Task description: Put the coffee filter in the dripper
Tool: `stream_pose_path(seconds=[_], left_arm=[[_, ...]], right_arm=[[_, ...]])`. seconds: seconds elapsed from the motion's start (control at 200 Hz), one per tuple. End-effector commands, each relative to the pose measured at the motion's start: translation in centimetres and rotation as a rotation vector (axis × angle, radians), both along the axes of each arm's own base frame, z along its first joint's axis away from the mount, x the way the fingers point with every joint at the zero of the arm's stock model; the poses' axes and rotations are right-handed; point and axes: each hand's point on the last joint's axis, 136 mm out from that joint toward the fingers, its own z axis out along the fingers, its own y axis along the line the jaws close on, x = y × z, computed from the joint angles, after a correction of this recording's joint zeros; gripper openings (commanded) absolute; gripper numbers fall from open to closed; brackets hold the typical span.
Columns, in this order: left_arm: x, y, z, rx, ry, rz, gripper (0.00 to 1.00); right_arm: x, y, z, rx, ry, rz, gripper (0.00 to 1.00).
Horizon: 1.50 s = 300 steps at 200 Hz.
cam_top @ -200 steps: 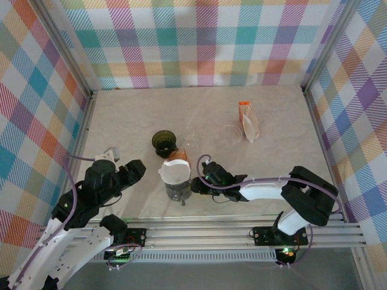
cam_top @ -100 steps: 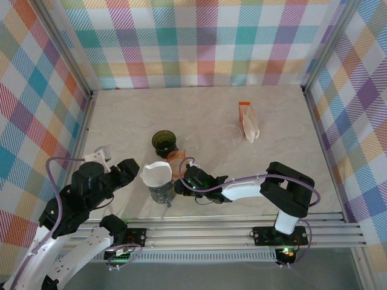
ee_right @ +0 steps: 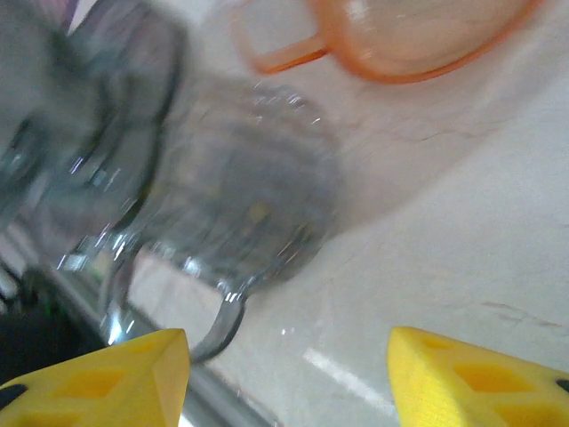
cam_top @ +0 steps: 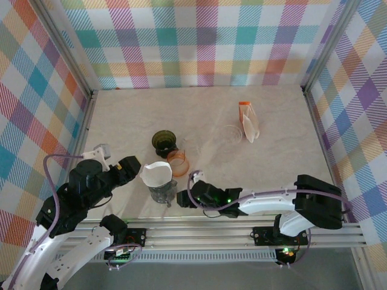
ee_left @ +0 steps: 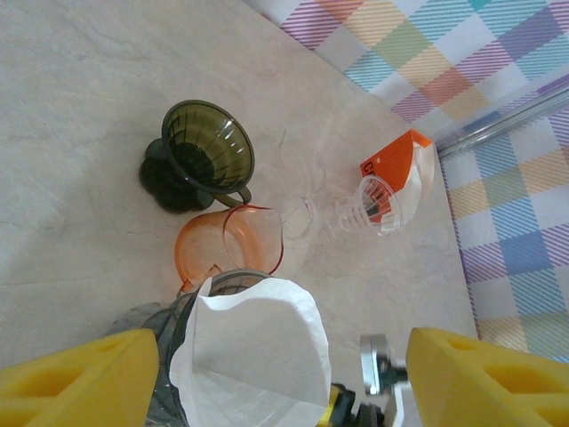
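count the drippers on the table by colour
dark green dripper: 1
orange dripper: 0
grey dripper, with the white filter in it: 1
clear dripper: 1
total: 3

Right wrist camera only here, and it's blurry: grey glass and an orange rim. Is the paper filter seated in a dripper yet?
Observer: Yes, the white filter sits open-side up in the grey dripper.
Operator: Is the left claw gripping it?
Observer: No, the left claw is open, off to the left of the filter.
Operator: Any other dripper empty?
Observer: The green dripper stands upright and empty.
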Motion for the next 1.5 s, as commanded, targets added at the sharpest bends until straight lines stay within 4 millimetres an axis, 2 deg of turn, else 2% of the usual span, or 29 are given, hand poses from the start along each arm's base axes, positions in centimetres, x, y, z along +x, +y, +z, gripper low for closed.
stream_pose_path(seconds=[0.0, 0.085, 0.19, 0.335, 0.615, 0.965, 1.255, 1.495], left_arm=[[-0.4, 0.6, -0.7, 0.015, 0.014, 0.011, 0.75], [-0.5, 0.7, -0.8, 0.014, 0.018, 0.019, 0.75], [-0.7, 0.9, -0.6, 0.010, 0.016, 0.021, 0.75], [-0.9, 1.1, -0.2, 0.014, 0.010, 0.024, 0.75], [-1.1, 1.3, 0.3, 0.014, 0.002, 0.027, 0.76], [-1.1, 1.1, 1.0, -0.003, -0.009, 0.020, 0.75], [-1.2, 1.0, 1.1, -0.011, -0.012, 0.014, 0.75], [-1.6, 1.6, 1.5, -0.011, -0.026, 0.027, 0.75]], right_arm=[[-2.6, 1.3, 0.5, -0.069, -0.206, 0.197, 0.61], [-4.0, 2.8, 0.0, -0.129, -0.306, 0.293, 0.59], [-4.3, 4.0, -0.8, -0.147, -0.362, 0.328, 0.54], [-4.3, 5.4, -1.2, -0.138, -0.418, 0.361, 0.53], [-2.1, 6.4, -2.0, -0.165, -0.426, 0.303, 0.46], [-0.4, 7.3, -2.6, -0.165, -0.408, 0.271, 0.37], [1.3, 8.0, -2.8, -0.162, -0.406, 0.228, 0.34], [3.6, 8.9, -2.7, -0.150, -0.408, 0.170, 0.34]])
